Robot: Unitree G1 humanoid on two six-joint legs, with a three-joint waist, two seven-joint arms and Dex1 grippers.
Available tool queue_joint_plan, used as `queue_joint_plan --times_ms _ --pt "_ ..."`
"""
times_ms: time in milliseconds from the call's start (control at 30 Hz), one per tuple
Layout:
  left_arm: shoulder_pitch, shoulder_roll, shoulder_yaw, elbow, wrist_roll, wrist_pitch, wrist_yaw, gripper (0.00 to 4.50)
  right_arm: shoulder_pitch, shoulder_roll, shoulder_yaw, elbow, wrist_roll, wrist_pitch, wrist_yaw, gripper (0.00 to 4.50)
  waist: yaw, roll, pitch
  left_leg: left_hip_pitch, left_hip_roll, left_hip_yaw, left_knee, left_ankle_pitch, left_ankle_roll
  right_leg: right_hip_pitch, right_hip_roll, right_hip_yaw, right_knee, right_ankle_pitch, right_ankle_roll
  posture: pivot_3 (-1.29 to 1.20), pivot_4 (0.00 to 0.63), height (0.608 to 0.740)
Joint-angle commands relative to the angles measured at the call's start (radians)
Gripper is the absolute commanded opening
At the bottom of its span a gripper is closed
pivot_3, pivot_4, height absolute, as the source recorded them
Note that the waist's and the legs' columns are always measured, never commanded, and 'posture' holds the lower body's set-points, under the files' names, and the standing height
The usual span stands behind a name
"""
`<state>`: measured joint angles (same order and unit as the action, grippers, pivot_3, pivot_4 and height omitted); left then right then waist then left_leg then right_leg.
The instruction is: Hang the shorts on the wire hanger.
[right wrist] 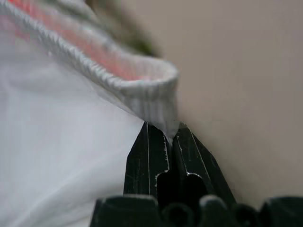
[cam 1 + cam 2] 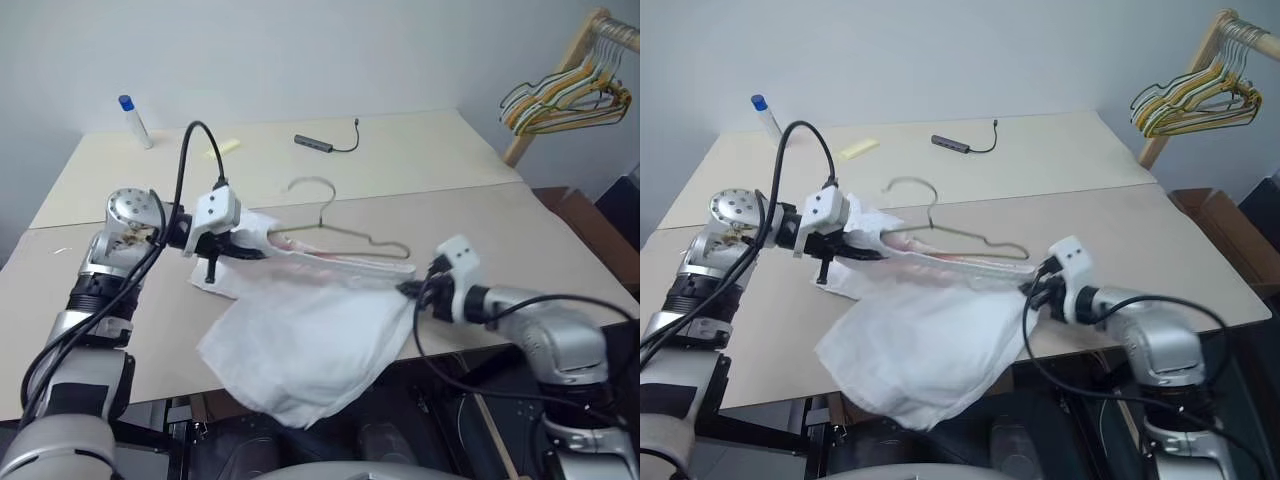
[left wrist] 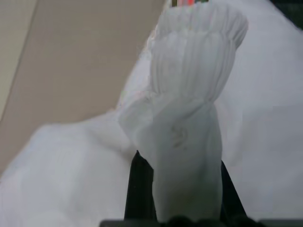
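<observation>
Shorts [image 2: 300,340] stretched by the waistband between both hands, above the beige surface [image 2: 420,160]; the lower part of the white fabric hangs over the near edge, pinkish tint along the taut waistband. Landmark = shorts.

Left hand [image 2: 250,243] at the left end of the shorts, clamped on the gathered waistband; left wrist view shows the bunched elastic [image 3: 189,109] pinched between the two black fingers [image 3: 138,189], narrow gap filled with cloth.

Right hand [image 2: 412,292] at the right end of the shorts, fingers [image 1: 149,161] pressed together on the waistband corner [image 1: 156,101]; right wrist view shows the ribbed edge caught right at the tips.

Wire hanger [image 2: 345,232] is up off the surface, its left end inside the shorts' waistband, hook [image 2: 312,188] pointing away from the shorts, far end of its lower bar close to the waistband's right part. Whether that far end touches the cloth, cannot tell.

Behind the shorts, further back on the surface: small dark bar with a black cable [image 2: 325,143], a yellow slip [image 2: 224,148], and a clear tube with a blue cap [image 2: 133,120] toward the back left corner.

Far right of the shorts, off the surface: wooden rack [image 2: 585,50] with a bunch of wire hangers [image 2: 560,100] hanging on it.
</observation>
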<state>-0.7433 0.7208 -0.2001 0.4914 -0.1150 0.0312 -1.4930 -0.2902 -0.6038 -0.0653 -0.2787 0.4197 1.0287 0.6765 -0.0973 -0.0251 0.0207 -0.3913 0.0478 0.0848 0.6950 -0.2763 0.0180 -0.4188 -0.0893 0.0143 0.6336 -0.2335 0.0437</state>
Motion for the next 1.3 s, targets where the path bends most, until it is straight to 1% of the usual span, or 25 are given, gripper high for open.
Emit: queue_joint_plan --times_ms 33,200,233,367,400,467,533,700,767,933,1133,1300 --pt "-0.012 0.049 0.016 0.024 0.037 -0.04 0.02 0.08 -0.017 -0.077 -0.059 0.043 0.005 -0.065 0.046 0.02 0.005 0.0 0.0 0.0 0.0 0.0 0.0 0.0 0.0 0.0 0.0 -0.001 0.0 0.0 0.0 -0.1 0.0 0.74" --pt "0.005 0.064 0.01 0.024 0.051 -0.045 0.031 0.08 -0.035 -0.138 -0.05 0.077 0.005 -0.111 0.074 0.02 0.001 0.0 0.0 0.0 0.0 0.0 0.0 0.0 0.001 0.0 -0.001 0.0 -0.001 0.0 0.0 -0.1 0.0 0.74" --pt "0.008 0.06 0.019 0.022 0.036 -0.048 0.027 0.08 -0.034 -0.145 -0.047 0.077 0.005 -0.12 0.078 0.02 0.001 0.0 0.0 0.0 0.0 0.0 0.0 0.0 0.001 0.0 -0.001 0.0 -0.001 0.0 0.0 -0.1 0.0 0.74" --pt "-0.017 0.012 0.073 0.026 -0.017 0.007 0.118 0.08 -0.011 -0.161 -0.014 0.063 -0.012 -0.162 0.08 0.02 0.001 0.0 0.0 0.0 0.0 0.0 0.0 0.0 0.001 0.0 0.0 0.0 0.0 0.0 0.0 -0.1 0.0 0.74" --pt "-0.025 0.003 0.086 0.026 -0.04 0.032 0.121 0.08 -0.004 -0.158 -0.003 0.06 -0.017 -0.17 0.073 0.02 0.001 0.0 0.0 0.0 0.0 0.0 0.0 0.0 0.001 0.0 -0.001 0.0 0.0 0.0 0.0 -0.09 0.0 0.74" --pt "-0.021 0.002 0.114 -0.004 -0.12 0.076 0.05 0.08 0.003 -0.15 0.016 0.063 -0.029 -0.185 0.057 0.02 0.001 0.0 0.0 0.0 0.0 0.0 0.0 0.0 0.001 0.0 -0.001 0.0 0.0 0.0 0.0 -0.09 0.0 0.74" --pt "0.0 0.022 0.109 -0.045 -0.15 0.088 -0.012 0.08 -0.001 -0.142 0.023 0.081 -0.035 -0.196 0.046 0.02 0.0 0.0 0.0 -0.001 0.0 0.0 0.0 0.0 0.001 -0.001 0.0 0.0 0.0 0.0 0.0 -0.09 0.0 0.74" --pt "0.031 0.047 0.095 -0.075 -0.15 0.088 -0.061 0.08 -0.017 -0.152 0.013 0.106 -0.032 -0.205 0.048 0.02 -0.001 0.0 0.0 0.0 0.0 0.001 0.0 0.0 0.001 0.0 0.0 0.001 0.0 0.0 0.0 -0.09 0.0 0.74" --pt "0.038 0.057 0.082 -0.077 -0.127 0.068 -0.067 0.08 -0.017 -0.161 0.01 0.111 -0.031 -0.207 0.053 0.02 0.0 0.0 0.0 0.0 0.0 0.0 0.0 0.0 0.001 0.0 0.0 0.001 0.0 0.0 0.0 -0.09 0.0 0.74" --pt "0.031 0.061 0.033 -0.022 -0.004 0.005 0.028 0.08 -0.022 -0.181 -0.004 0.108 -0.024 -0.201 0.064 0.02 0.002 0.0 0.0 0.0 0.0 0.0 0.0 0.0 0.001 0.0 -0.001 0.001 0.0 0.0 0.0 -0.1 0.0 0.74" --pt "0.028 0.05 0.03 -0.02 -0.016 0.027 0.045 0.08 -0.02 -0.202 -0.011 0.101 -0.02 -0.207 0.083 0.02 0.0 0.0 0.0 0.0 0.0 0.0 0.0 0.0 0.001 0.0 0.0 0.001 0.0 0.0 0.0 -0.11 0.0 0.74" --pt "0.045 0.052 0.022 -0.004 -0.002 -0.006 0.056 0.08 -0.02 -0.224 -0.022 0.092 -0.014 -0.227 0.109 0.02 0.0 0.0 0.0 0.0 0.0 0.001 0.0 0.0 0.001 0.0 0.0 0.001 0.0 0.0 0.0 -0.11 0.0 0.74"
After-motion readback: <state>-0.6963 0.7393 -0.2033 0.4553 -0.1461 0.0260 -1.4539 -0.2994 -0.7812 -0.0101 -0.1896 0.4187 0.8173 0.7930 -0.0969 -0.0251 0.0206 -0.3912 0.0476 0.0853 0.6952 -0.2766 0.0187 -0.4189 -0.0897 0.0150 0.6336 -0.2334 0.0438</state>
